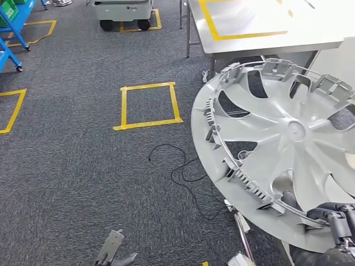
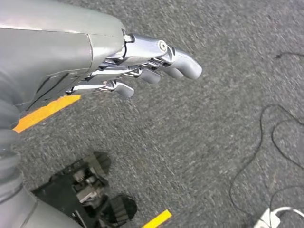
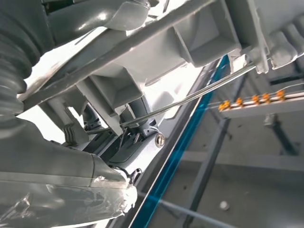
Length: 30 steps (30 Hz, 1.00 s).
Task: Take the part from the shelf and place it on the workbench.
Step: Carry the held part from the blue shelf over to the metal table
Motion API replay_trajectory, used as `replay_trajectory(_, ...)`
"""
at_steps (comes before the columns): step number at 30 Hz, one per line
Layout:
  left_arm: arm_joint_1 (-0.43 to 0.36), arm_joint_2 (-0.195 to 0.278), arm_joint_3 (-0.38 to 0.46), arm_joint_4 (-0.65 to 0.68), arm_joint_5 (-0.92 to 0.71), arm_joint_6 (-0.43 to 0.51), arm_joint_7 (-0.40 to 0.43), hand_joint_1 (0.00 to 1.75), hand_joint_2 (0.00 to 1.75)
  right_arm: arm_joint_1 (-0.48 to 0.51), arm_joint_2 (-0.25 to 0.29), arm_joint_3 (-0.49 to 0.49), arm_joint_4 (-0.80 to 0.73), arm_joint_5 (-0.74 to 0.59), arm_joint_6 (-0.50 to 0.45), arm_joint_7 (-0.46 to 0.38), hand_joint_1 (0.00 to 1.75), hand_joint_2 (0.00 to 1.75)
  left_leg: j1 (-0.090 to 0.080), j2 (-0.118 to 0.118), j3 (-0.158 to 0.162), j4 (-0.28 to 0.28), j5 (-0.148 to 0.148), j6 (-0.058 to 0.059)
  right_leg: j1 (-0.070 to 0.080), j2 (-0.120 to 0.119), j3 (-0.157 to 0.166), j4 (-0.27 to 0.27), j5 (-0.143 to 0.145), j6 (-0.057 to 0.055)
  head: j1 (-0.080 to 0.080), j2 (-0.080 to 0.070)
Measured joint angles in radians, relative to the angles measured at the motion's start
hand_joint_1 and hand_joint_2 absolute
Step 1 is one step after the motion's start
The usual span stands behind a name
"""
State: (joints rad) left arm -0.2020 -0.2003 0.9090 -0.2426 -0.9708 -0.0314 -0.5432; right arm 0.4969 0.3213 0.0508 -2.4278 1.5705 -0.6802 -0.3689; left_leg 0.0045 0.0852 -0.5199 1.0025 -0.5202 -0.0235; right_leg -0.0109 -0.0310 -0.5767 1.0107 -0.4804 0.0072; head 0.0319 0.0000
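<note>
1. The right hand grips the lower edge of the part, with its dark fingers curled over the rim.
2. The part is a big, round, silver wheel cover. It is up in the air and tilted, and its back side with ribs and clips faces the head view.
3. In the right wrist view the right hand sits close under the grey ribs of the part. A thin metal wire ring runs along the rim there.
4. The left hand holds nothing. Its silver fingers point straight out, close side by side, above the grey carpet.
5. The counter is a shiny metal table well behind the part. It has yellow tape stuck on its top.
6. A yellow tape square is on the carpet floor, to the left of the part.
7. A thin black cable curls over the carpet, between the yellow square and the part.
8. A grey cart on black wheels stands far back on the floor, left of the counter.
9. A blue shelf frame stands at the far left.
</note>
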Motion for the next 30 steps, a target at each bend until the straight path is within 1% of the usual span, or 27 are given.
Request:
replay_trajectory(2, 0.001, -0.001, -0.003, 0.0, 0.002, 0.003, 0.0, 0.0, 1.75, 0.002, 0.003, -0.009, -0.008, 0.0, 0.0, 0.006, 1.62, 1.75, 0.004, -0.051, -0.039, 0.091, -0.058, -0.006, -0.001, 0.022, 0.0, -0.002, 0.003, -0.012, -0.003, 0.0)
replay_trajectory(3, 0.003, -0.001, -0.003, 0.0, 0.002, 0.005, 0.0, 0.0, 1.75, 0.002, 0.003, -0.014, -0.009, 0.0, 0.0, 0.009, 1.62, 1.75, 0.005, -0.068, -0.072, 0.162, -0.092, -0.005, 0.0, 0.034, 0.0, -0.002, 0.004, -0.016, -0.004, 0.0)
replay_trajectory(4, 0.006, -0.001, -0.003, 0.0, 0.002, 0.007, 0.0, 0.0, 1.75, 0.002, 0.003, -0.019, -0.01, 0.0, 0.0, 0.012, 1.62, 1.75, 0.005, -0.074, -0.105, 0.229, -0.116, -0.003, 0.002, 0.048, 0.0, -0.002, 0.004, -0.019, -0.004, 0.0)
replay_trajectory(5, 0.008, 0.0, -0.003, 0.0, 0.002, 0.009, 0.0, 0.0, 1.75, 0.003, 0.003, -0.023, -0.011, 0.0, 0.0, 0.016, 1.62, 1.75, 0.005, -0.076, -0.129, 0.271, -0.123, -0.001, 0.005, 0.062, 0.0, -0.002, 0.004, -0.02, -0.005, 0.0)
replay_trajectory(6, 0.009, 0.0, -0.003, 0.0, 0.002, 0.011, 0.0, 0.0, 1.75, 0.005, 0.003, -0.028, -0.013, 0.0, 0.0, 0.02, 1.62, 1.75, 0.004, -0.077, -0.137, 0.278, -0.109, 0.004, 0.007, 0.078, 0.001, -0.002, 0.005, -0.02, -0.006, 0.0)
replay_trajectory(7, 0.009, 0.001, -0.003, 0.0, 0.003, 0.013, 0.0, 0.0, 1.75, 0.007, 0.003, -0.032, -0.014, 0.0, 0.0, 0.025, 1.62, 1.75, 0.003, -0.081, -0.127, 0.245, -0.076, 0.01, 0.009, 0.092, 0.003, -0.002, 0.005, -0.021, -0.006, 0.0)
replay_trajectory(8, 0.008, 0.001, -0.003, 0.0, 0.004, 0.014, 0.0, 0.0, 1.75, 0.009, 0.003, -0.036, -0.015, 0.0, 0.0, 0.029, 1.62, 1.75, 0.001, -0.093, -0.103, 0.184, -0.033, 0.017, 0.009, 0.106, 0.005, -0.002, 0.005, -0.021, -0.006, 0.0)
replay_trajectory(9, 0.008, 0.002, -0.003, 0.0, 0.006, 0.016, 0.0, 0.0, 1.75, 0.011, 0.003, -0.04, -0.016, 0.0, 0.0, 0.033, 1.62, 1.75, -0.001, -0.115, -0.075, 0.117, 0.004, 0.024, 0.01, 0.118, 0.005, -0.001, 0.005, -0.02, -0.006, 0.0)
replay_trajectory(10, 0.007, 0.004, -0.003, 0.0, 0.007, 0.017, 0.0, 0.0, 1.75, 0.012, 0.003, -0.043, -0.016, 0.0, 0.0, 0.036, 1.62, 1.75, -0.002, -0.136, -0.051, 0.06, 0.027, 0.03, 0.01, 0.13, 0.004, 0.0, 0.005, -0.018, -0.006, 0.0)
replay_trajectory(11, 0.006, 0.004, -0.003, 0.0, 0.008, 0.018, 0.0, 0.0, 1.75, 0.012, 0.003, -0.046, -0.016, 0.0, 0.0, 0.039, 1.62, 1.75, -0.002, -0.152, -0.036, 0.023, 0.037, 0.033, 0.009, 0.141, 0.0, 0.002, 0.007, -0.014, -0.006, 0.0)
replay_trajectory(12, 0.006, 0.005, -0.003, 0.0, 0.008, 0.018, 0.0, 0.0, 1.75, 0.013, 0.003, -0.049, -0.017, 0.0, 0.0, 0.04, 1.62, 1.75, -0.003, -0.159, -0.03, 0.007, 0.035, 0.035, 0.008, 0.151, -0.005, 0.002, 0.009, -0.009, -0.007, 0.0)
replay_trajectory(13, 0.004, 0.004, -0.003, 0.0, 0.008, 0.018, 0.001, 0.0, 1.75, 0.015, 0.003, -0.052, -0.018, 0.0, 0.0, 0.04, 1.62, 1.75, -0.003, -0.153, -0.028, -0.001, 0.034, 0.036, 0.006, 0.161, -0.01, 0.0, 0.011, -0.002, -0.008, 0.0)
replay_trajectory(14, 0.003, 0.003, -0.003, 0.0, 0.009, 0.018, 0.001, 0.0, 1.75, 0.017, 0.003, -0.054, -0.02, 0.0, 0.0, 0.041, 1.62, 1.75, -0.001, -0.143, -0.026, -0.008, 0.036, 0.037, 0.005, 0.161, -0.015, 0.0, 0.012, 0.003, -0.009, 0.0)
replay_trajectory(15, 0.001, 0.002, -0.004, 0.0, 0.01, 0.018, 0.001, 0.0, 1.75, 0.019, 0.003, -0.056, -0.022, 0.0, 0.0, 0.041, 1.62, 1.75, 0.0, -0.132, -0.023, -0.017, 0.04, 0.039, 0.006, 0.143, -0.022, 0.008, 0.005, 0.007, -0.008, 0.0)
replay_trajectory(16, 0.0, 0.0, -0.004, 0.0, 0.012, 0.018, 0.001, 0.0, 1.75, 0.02, 0.003, -0.059, -0.023, 0.0, 0.0, 0.042, 1.62, 1.75, 0.002, -0.12, -0.02, -0.025, 0.044, 0.042, 0.007, 0.116, -0.036, 0.035, -0.013, 0.012, -0.004, 0.0)
replay_trajectory(18, 0.002, -0.001, -0.004, 0.0, 0.019, 0.017, 0.002, 0.0, 1.75, 0.021, 0.003, -0.064, -0.024, 0.0, 0.0, 0.045, 1.62, 1.75, 0.002, -0.092, -0.017, -0.031, 0.045, 0.045, 0.008, 0.057, -0.09, 0.145, -0.075, 0.02, 0.002, 0.0)
replay_trajectory(19, 0.005, 0.0, -0.004, 0.0, 0.023, 0.017, 0.003, 0.0, 1.75, 0.021, 0.003, -0.068, -0.024, 0.0, 0.0, 0.047, 1.62, 1.75, 0.001, -0.077, -0.017, -0.031, 0.044, 0.046, 0.006, 0.045, -0.122, 0.212, -0.105, 0.026, 0.004, 0.0)
replay_trajectory(20, 0.007, 0.0, -0.003, 0.0, 0.025, 0.016, 0.003, 0.0, 1.75, 0.022, 0.003, -0.072, -0.024, 0.0, 0.0, 0.051, 1.62, 1.75, 0.001, -0.062, -0.017, -0.031, 0.042, 0.047, 0.003, 0.04, -0.144, 0.259, -0.12, 0.03, 0.004, 0.0)
replay_trajectory(21, 0.008, 0.0, -0.003, 0.0, 0.028, 0.015, 0.003, 0.0, 1.75, 0.025, 0.003, -0.076, -0.024, 0.0, 0.0, 0.055, 1.62, 1.75, 0.001, -0.048, -0.016, -0.03, 0.041, 0.045, 0.0, 0.037, -0.148, 0.271, -0.116, 0.035, 0.004, 0.0)
replay_trajectory(22, 0.008, -0.001, -0.003, 0.0, 0.029, 0.014, 0.003, 0.0, 1.75, 0.027, 0.003, -0.081, -0.024, 0.0, 0.0, 0.06, 1.62, 1.75, 0.002, -0.035, -0.015, -0.03, 0.039, 0.043, -0.003, 0.031, -0.13, 0.241, -0.094, 0.039, 0.004, 0.0)
replay_trajectory(23, 0.008, -0.002, -0.003, 0.0, 0.029, 0.012, 0.004, 0.0, 1.75, 0.03, 0.003, -0.087, -0.024, 0.0, 0.0, 0.064, 1.62, 1.75, 0.003, -0.024, -0.011, -0.03, 0.036, 0.039, -0.007, 0.018, -0.093, 0.176, -0.06, 0.043, 0.004, 0.0)
replay_trajectory(24, 0.009, -0.002, -0.003, 0.0, 0.029, 0.012, 0.005, 0.0, 1.75, 0.032, 0.003, -0.092, -0.024, 0.0, 0.0, 0.068, 1.62, 1.75, 0.002, -0.014, -0.007, -0.029, 0.032, 0.034, -0.007, -0.006, -0.051, 0.102, -0.033, 0.045, 0.005, 0.0)
replay_trajectory(25, 0.009, -0.002, -0.003, 0.0, 0.029, 0.012, 0.006, 0.0, 1.75, 0.033, 0.003, -0.096, -0.025, 0.0, 0.0, 0.069, 1.62, 1.75, 0.0, -0.006, -0.004, -0.027, 0.029, 0.029, -0.006, -0.024, -0.016, 0.042, -0.015, 0.042, 0.005, 0.0)
replay_trajectory(26, 0.009, -0.002, -0.003, 0.0, 0.029, 0.012, 0.007, 0.0, 1.75, 0.034, 0.003, -0.1, -0.026, 0.0, 0.0, 0.07, 1.62, 1.75, -0.003, 0.002, -0.002, -0.025, 0.026, 0.024, -0.004, -0.035, 0.006, 0.005, -0.008, 0.037, 0.004, 0.0)
replay_trajectory(27, 0.009, -0.001, -0.003, 0.0, 0.029, 0.012, 0.008, 0.0, 1.75, 0.035, 0.003, -0.103, -0.027, 0.0, 0.0, 0.071, 1.62, 1.75, -0.006, 0.009, 0.0, -0.023, 0.025, 0.02, -0.002, -0.037, 0.013, -0.006, -0.01, 0.03, 0.004, 0.0)
replay_trajectory(29, 0.008, -0.002, -0.003, 0.0, 0.029, 0.012, 0.009, 0.0, 1.75, 0.038, 0.003, -0.109, -0.031, 0.0, 0.0, 0.072, 1.62, 1.75, -0.005, 0.025, 0.004, -0.022, 0.021, 0.011, -0.001, -0.013, 0.011, -0.006, -0.007, 0.015, 0.003, 0.0)
replay_trajectory(30, 0.007, -0.003, -0.003, 0.0, 0.029, 0.013, 0.011, 0.0, 1.75, 0.04, 0.003, -0.111, -0.033, 0.0, 0.0, 0.072, 1.62, 1.75, -0.003, 0.017, 0.003, -0.014, 0.012, 0.006, -0.002, -0.003, 0.012, -0.007, -0.005, 0.008, 0.002, 0.0)
